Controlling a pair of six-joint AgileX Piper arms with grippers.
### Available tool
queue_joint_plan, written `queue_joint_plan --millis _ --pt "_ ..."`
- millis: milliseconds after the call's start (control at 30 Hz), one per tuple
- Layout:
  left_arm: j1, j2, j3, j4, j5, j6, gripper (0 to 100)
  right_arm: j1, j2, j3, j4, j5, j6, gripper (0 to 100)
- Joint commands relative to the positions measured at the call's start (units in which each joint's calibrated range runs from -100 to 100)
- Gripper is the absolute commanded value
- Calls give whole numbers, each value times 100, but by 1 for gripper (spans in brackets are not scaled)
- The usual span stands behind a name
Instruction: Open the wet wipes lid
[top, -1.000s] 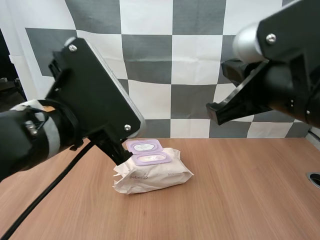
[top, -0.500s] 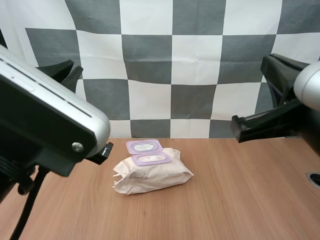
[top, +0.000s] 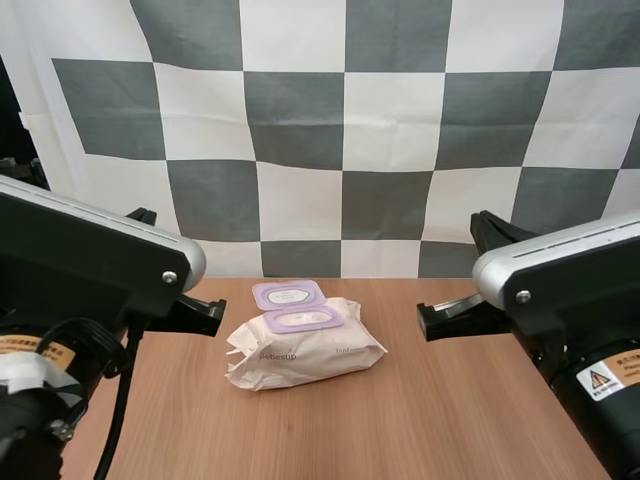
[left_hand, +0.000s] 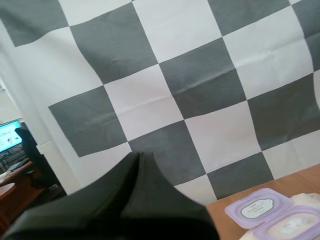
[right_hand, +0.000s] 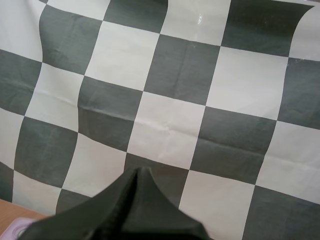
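The pack of wet wipes lies on the table, with its lilac lid folded back behind the opening. The left gripper has its fingers together and sits just left of the pack. The right gripper also has its fingers together, right of the pack and apparently clear of it.

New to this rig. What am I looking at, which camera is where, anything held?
This is a two-armed robot at a wooden table. The wide picture comes from a camera behind and above the arms; the other two come from cameras riding on each arm's wrist. The dark wedge in the left wrist picture is the left tool, fingers together on nothing; the right tool looks the same. On the table lies a pack of wet wipes, its purple lid flipped back. Nothing is held.
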Motion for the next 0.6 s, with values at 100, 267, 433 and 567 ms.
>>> queue_joint_plan --millis 100,267,433,567 --pt "2 0 -65 195 53 -1114 0 1 0 -10 -128 -2 -19 0" --pt "-39 0 -66 160 599 -1387 0 1 0 -10 -128 838 276 0" --pt "-65 0 57 160 405 -1700 0 -20 0 -10 -161 1550 287 0" --pt "-65 0 937 210 -992 -1701 0 -59 0 390 -161 812 287 0"
